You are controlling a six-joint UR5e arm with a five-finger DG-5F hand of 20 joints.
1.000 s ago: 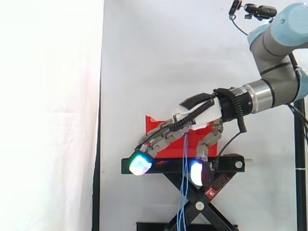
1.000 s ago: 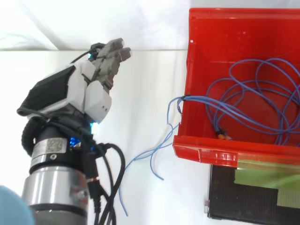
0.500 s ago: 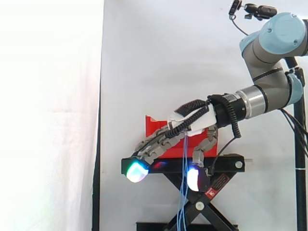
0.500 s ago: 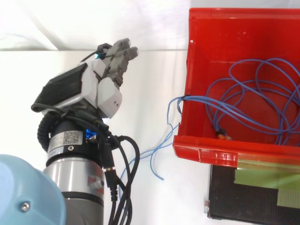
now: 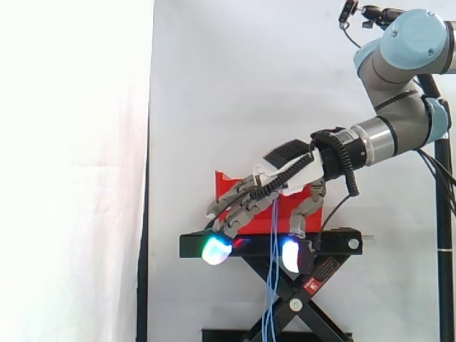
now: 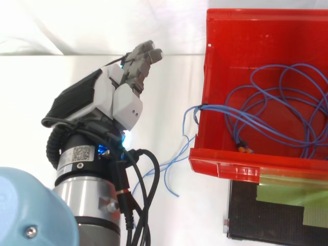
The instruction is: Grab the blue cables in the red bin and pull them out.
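Hand point(image 6: 121, 98) is open: fingers point(image 5: 239, 207) stretched out & a bit spread, thumb hanging down, holding nothing. It's next to the red bin point(image 6: 221, 167), not in it. Blue cables point(image 6: 277, 105) lie in loops inside the bin. A few strands go over its side wall & hang down in front of the black stand point(image 5: 335, 242). From the top, hand & cables aren't touching.

**Blue cables spilling from a red bin**

Thin blue cables point(image 6: 277, 110) lie in loose, tangled loops inside an open red bin point(image 6: 241, 41). A few strands cross the bin's wall at nine o'clock and trail outside toward seven o'clock. Seen from the side, they hang straight down.
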